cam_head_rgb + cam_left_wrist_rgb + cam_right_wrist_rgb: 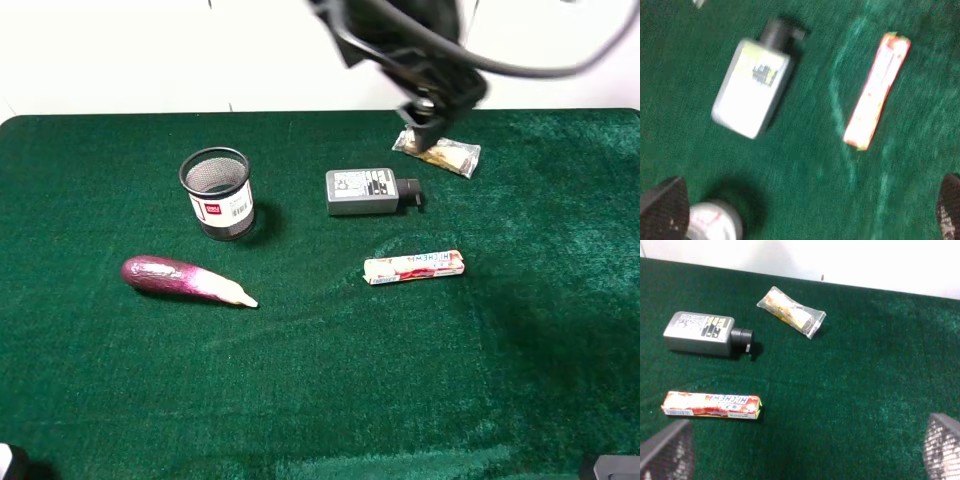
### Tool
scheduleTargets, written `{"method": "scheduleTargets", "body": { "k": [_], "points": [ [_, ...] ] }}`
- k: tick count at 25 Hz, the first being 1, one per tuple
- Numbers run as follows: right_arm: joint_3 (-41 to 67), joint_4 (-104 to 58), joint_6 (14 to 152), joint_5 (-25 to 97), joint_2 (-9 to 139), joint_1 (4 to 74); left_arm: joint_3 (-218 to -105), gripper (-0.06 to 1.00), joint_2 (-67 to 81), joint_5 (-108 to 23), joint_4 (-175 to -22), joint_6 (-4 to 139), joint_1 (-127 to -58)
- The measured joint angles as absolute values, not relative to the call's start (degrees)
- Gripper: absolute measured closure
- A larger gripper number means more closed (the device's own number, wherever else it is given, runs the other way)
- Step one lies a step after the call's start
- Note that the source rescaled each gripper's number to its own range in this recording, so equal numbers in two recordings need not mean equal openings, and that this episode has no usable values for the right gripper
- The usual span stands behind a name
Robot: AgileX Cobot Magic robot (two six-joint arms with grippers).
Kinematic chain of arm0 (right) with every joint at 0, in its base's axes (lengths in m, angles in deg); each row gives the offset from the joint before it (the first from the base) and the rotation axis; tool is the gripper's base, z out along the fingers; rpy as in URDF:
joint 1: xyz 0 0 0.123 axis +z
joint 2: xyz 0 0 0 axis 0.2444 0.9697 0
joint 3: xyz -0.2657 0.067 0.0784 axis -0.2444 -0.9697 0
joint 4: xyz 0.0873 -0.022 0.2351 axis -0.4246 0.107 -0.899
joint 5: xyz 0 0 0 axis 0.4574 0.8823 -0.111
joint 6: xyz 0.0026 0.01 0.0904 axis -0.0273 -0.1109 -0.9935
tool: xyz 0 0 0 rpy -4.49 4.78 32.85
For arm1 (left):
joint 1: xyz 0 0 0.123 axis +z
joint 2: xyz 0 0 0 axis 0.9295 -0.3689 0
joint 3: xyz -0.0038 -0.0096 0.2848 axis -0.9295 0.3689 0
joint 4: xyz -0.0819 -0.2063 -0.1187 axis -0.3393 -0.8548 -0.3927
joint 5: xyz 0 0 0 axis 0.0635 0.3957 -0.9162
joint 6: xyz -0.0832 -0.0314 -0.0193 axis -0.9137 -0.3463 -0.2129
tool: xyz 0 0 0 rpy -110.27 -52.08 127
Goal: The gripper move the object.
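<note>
The object, a slim candy roll (413,267) in a cream wrapper with red and blue print, lies flat on the green cloth at centre right. It also shows in the left wrist view (877,91) and the right wrist view (712,405). My left gripper (430,115) hangs high over the far right of the table, blurred, above the snack packet. In its wrist view the left gripper (807,207) is open and empty, well above the roll. My right gripper (805,447) is open and empty, on the near side of the roll.
A grey bottle lies just behind the roll. A clear-wrapped tan snack packet (437,152) lies at the far right. A black mesh cup (216,192) stands at left centre, with a purple eggplant (182,278) in front of it.
</note>
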State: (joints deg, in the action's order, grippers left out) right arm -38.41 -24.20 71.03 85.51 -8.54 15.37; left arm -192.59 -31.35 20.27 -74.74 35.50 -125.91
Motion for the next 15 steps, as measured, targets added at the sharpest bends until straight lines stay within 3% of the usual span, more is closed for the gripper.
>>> {"method": "scheduleTargets", "body": {
  "k": [15],
  "points": [
    [-38.41,-24.20,71.03,85.51,-8.54,15.37,-148.41,-0.06,6.16,20.13,-64.85,13.62,-125.91]
  ]
}}
